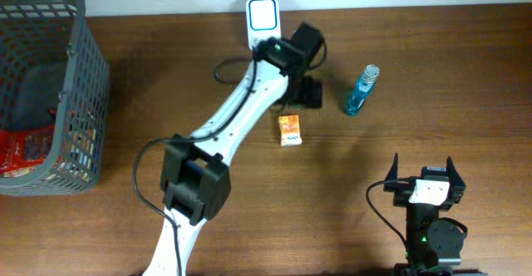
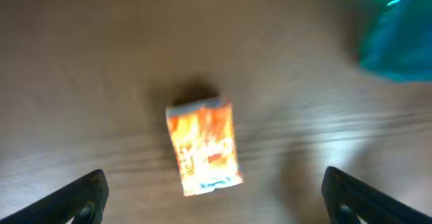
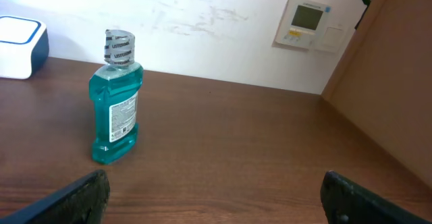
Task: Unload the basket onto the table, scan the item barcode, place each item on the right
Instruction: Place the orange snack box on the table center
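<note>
The item, a small orange packet, lies flat on the wooden table, free of any grip. In the left wrist view the packet is blurred and sits just ahead of my left gripper, whose jaws stand wide open on either side of it without touching it. From above, the left gripper hangs just behind the packet, close to the white and blue scanner at the table's back edge. My right gripper rests open and empty at the front right.
A teal mouthwash bottle stands upright to the right of the packet; the right wrist view shows the bottle and the scanner. A grey mesh basket with goods inside fills the left side.
</note>
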Robot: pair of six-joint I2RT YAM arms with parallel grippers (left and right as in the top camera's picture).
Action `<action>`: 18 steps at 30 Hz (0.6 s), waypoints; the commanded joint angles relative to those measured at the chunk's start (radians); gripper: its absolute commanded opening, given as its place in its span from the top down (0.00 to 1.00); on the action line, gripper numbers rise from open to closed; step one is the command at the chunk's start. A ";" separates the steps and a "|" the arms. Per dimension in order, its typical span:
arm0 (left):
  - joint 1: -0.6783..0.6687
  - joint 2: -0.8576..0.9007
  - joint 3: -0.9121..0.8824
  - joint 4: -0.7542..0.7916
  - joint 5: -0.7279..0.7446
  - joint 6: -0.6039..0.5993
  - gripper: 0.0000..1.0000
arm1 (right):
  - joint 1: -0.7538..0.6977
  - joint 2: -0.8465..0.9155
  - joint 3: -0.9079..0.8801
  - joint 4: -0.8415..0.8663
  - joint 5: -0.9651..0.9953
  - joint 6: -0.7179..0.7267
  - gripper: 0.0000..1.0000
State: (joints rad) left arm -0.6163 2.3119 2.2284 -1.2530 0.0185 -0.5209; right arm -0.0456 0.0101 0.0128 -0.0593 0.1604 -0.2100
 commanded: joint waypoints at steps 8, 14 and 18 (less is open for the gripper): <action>0.664 -0.144 0.904 -0.435 -0.095 0.088 0.01 | 0.006 -0.006 -0.007 -0.005 0.009 0.005 0.02; 0.984 -0.192 0.814 -0.435 -0.151 0.093 0.01 | 0.006 -0.006 -0.007 -0.005 0.009 0.005 0.01; 1.154 -0.192 0.405 -0.362 -0.348 -0.085 0.01 | 0.006 -0.006 -0.007 -0.005 0.009 0.005 0.01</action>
State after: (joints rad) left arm 0.4557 2.1216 2.8296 -1.6871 -0.1787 -0.4950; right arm -0.0456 0.0101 0.0128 -0.0597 0.1604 -0.2092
